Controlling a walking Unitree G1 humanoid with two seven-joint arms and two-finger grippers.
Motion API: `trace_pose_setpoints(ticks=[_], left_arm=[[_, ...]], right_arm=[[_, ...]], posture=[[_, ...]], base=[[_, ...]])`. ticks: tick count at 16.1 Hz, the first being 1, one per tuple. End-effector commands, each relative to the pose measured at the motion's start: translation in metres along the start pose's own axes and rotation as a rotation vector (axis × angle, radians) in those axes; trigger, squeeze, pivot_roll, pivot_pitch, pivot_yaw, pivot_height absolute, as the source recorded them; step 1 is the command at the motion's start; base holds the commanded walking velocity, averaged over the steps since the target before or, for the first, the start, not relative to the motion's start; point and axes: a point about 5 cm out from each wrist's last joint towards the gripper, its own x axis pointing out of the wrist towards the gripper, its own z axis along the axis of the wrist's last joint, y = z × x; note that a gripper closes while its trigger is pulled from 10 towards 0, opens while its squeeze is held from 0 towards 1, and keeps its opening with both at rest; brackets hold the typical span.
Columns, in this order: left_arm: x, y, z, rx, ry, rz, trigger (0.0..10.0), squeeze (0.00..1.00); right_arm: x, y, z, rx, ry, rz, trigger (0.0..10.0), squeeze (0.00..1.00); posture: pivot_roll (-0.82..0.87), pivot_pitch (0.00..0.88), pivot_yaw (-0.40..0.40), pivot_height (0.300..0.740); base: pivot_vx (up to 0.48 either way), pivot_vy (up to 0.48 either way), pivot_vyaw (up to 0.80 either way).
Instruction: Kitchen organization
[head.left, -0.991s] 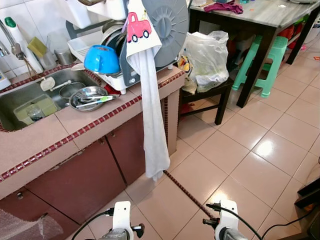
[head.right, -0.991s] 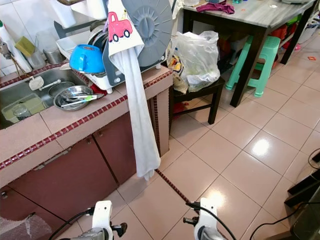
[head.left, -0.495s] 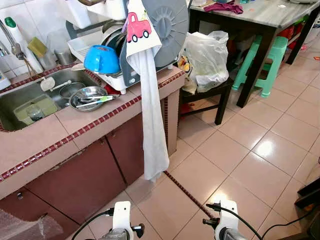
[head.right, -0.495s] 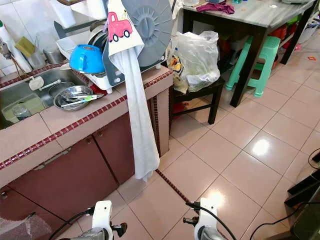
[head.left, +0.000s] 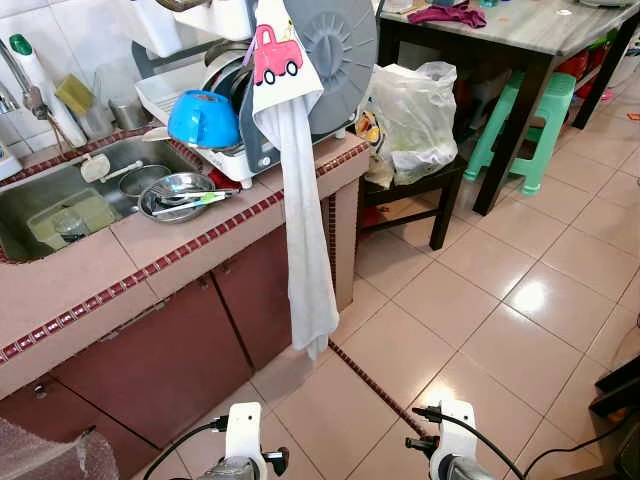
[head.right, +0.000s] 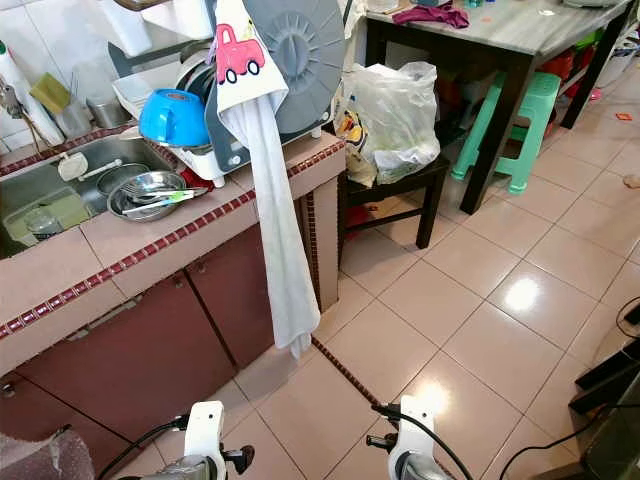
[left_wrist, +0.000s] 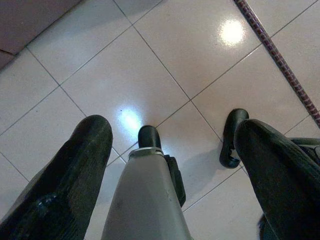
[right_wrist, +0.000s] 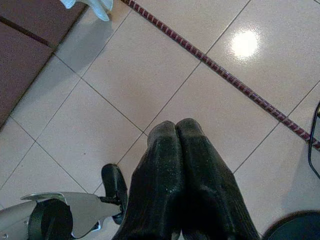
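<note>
A dark table (head.left: 520, 40) stands over green stools (head.left: 545, 120), a bulging plastic bag (head.left: 412, 115) resting on a low black stool (head.left: 425, 190).

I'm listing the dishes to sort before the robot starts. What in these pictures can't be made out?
- Dish rack, left eye view: the plates behind the blue bowl and the hanging towel are hidden, so no count.
- Plastic bag on the black stool: contents blurred by its film.
- Sink: cut off by the picture's left edge.
- Tub in the sink: contents too small.
</note>
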Motion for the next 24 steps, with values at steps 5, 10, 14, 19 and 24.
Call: trace_pose_setpoints(ticks=[5,10,14,19,24], left_arm=[[-0.007,0.032,0.068,0.343,-0.196,0.084,10.0,0.00],[-0.007,0.032,0.066,0.259,-0.173,0.055,10.0,0.00],[-0.006,0.036,0.058,0.219,-0.139,0.052,10.0,0.00],[-0.006,0.045,0.039,0.109,-0.146,0.062,10.0,0.00],[-0.007,0.050,0.038,0.128,-0.127,0.026,10.0,0.00]], right_arm=[[0.000,-0.011,0.013,-0.021,-0.041,-0.086,10.0,0.00],[-0.001,-0.018,0.011,-0.005,-0.022,-0.113,10.0,0.00],[-0.001,-0.020,0.017,-0.052,-0.036,-0.099,10.0,0.00],[-0.003,-0.032,0.018,-0.124,-0.028,-0.091,10.0,0.00],[-0.002,-0.018,0.006,-0.169,0.001,-0.042,10.0,0.00]], posture=[[-0.08,0.000,0.189,0.740],[-0.07,0.000,0.176,0.740],[-0.08,0.000,0.147,0.740],[-0.05,0.000,0.071,0.740],[0.01,0.000,0.091,0.740]], base=[[0.000,0.000,0.00],[0.000,0.000,0.00],[0.000,0.000,0.00],[0.000,0.000,0.00],[0.000,0.000,0.16]])
